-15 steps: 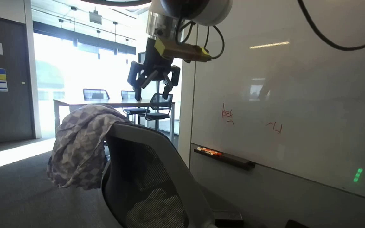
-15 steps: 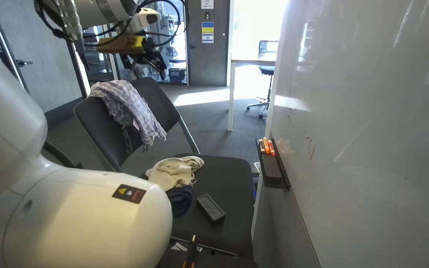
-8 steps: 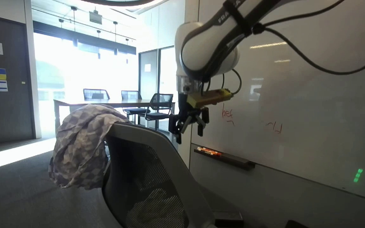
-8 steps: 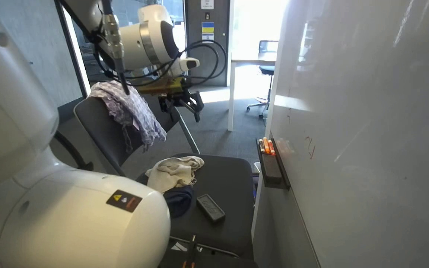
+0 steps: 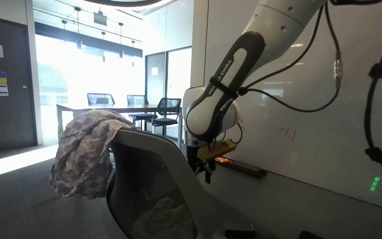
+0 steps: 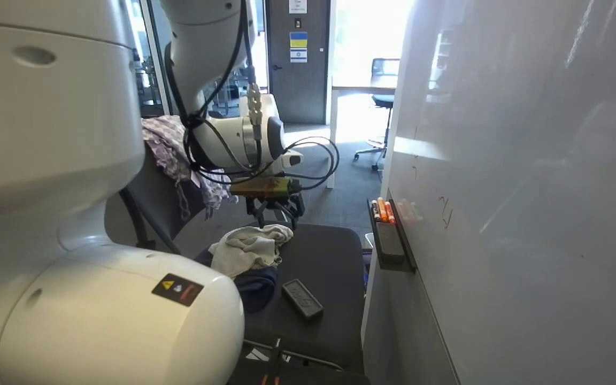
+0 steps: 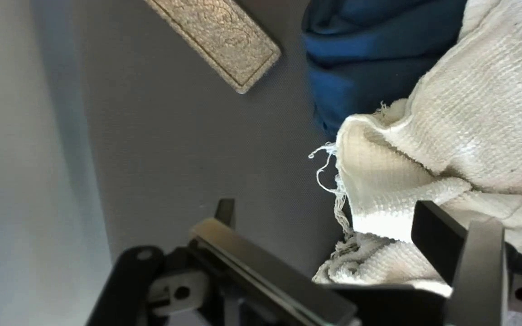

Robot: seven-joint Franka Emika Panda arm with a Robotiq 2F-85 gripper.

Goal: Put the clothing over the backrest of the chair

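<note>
in an exterior view i look from close behind the backrest [image 5: 154, 181]; in an exterior view, past the arm [image 6: 121, 299] to the seat [image 6: 329, 256] my near, downward wrist view shares.

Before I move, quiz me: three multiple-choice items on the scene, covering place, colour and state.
1. The checkered cloth lies: A on the floor; B over the chair backrest; C on the marker tray
2. The frayed cloth beside the dark blue fabric is: A cream; B red; C green
3. The gripper is: A fully shut; B gripping a marker; C open

1 B: both exterior views show it draped there.
2 A: its pale weave shows in the wrist view.
3 C: its jaws stand apart in that view.
</note>
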